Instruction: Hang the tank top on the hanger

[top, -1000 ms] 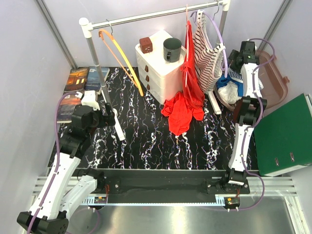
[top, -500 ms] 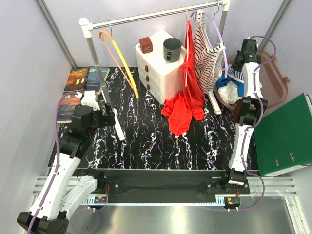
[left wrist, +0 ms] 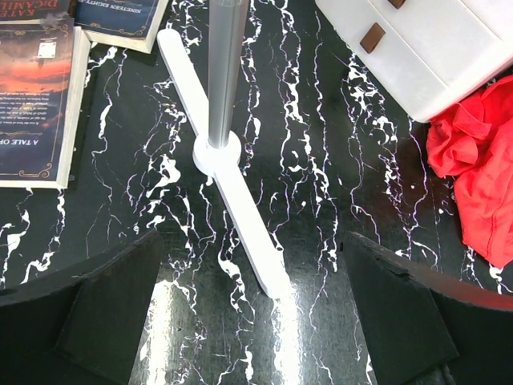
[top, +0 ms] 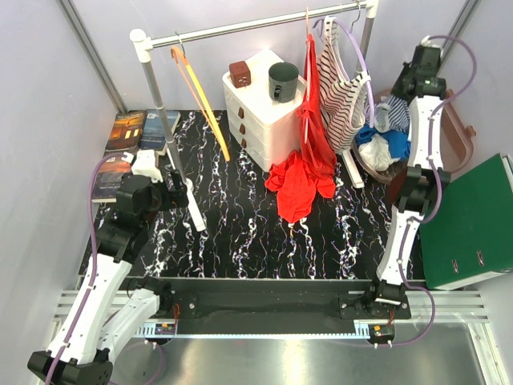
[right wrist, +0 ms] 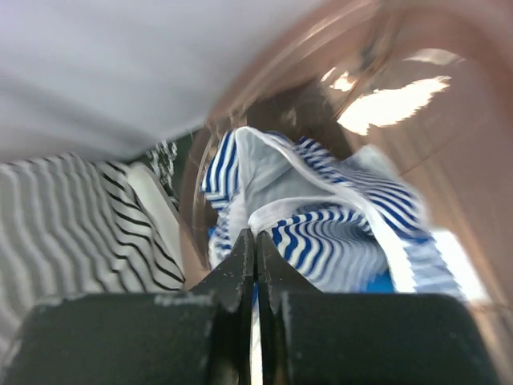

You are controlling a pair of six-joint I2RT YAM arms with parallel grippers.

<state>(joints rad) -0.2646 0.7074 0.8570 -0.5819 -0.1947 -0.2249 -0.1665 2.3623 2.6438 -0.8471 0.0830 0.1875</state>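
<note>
Navy-and-white stripes fill the view past my right claw (right wrist: pixel 255 241). Its two dark fingers are pressed tight together, with the tank top's (right wrist: pixel 321 233) white hem nipped at their tips. The cloth is pulled up from the brownish see-through tub (right wrist: pixel 401 72) at the table's far right corner, where the rest of it lies heaped. My left claw (left wrist: pixel 252 249) is spread wide with nothing in it, hovering over the white foot of the clothes rack (left wrist: pixel 240 216) on the black marbled table (left wrist: pixel 337 200). The orange hanger (top: pixel 200 96) hangs from the rail (top: pixel 240 30) near the left post, well apart from the tank top. A white drawer unit (top: pixel 260 104) and a red garment (top: pixel 309 152) lie between them.
</note>
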